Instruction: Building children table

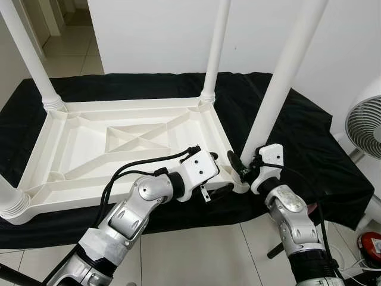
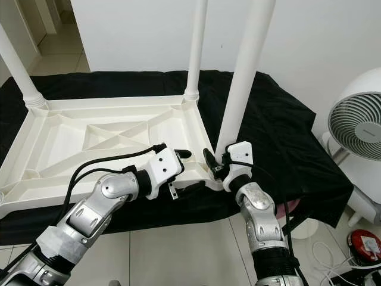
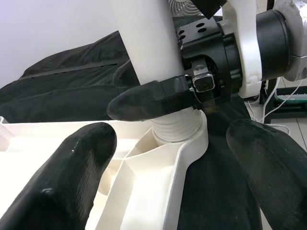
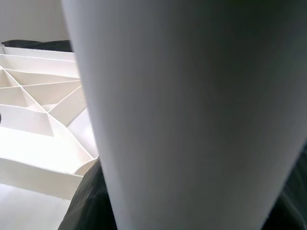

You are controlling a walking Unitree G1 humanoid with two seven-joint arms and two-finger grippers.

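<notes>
A white plastic table top (image 1: 89,149) lies upside down on a black cloth. White legs stand up at its far left corner (image 1: 30,56), its far right corner (image 1: 215,47) and its near left corner (image 1: 9,199). At the near right corner a fourth leg (image 1: 283,77) leans slightly, its ribbed base (image 3: 175,129) sitting in the corner socket. My right gripper (image 1: 245,170) is shut on this leg just above the base. My left gripper (image 1: 213,171) is open, its fingers (image 3: 62,177) astride the table's rim beside that corner.
The black cloth (image 1: 303,131) covers a low platform that ends just before my arms, with tiled floor below. A white fan (image 1: 366,125) stands at the right, and a red object (image 1: 370,245) with cables lies on the floor. A white wall rises behind.
</notes>
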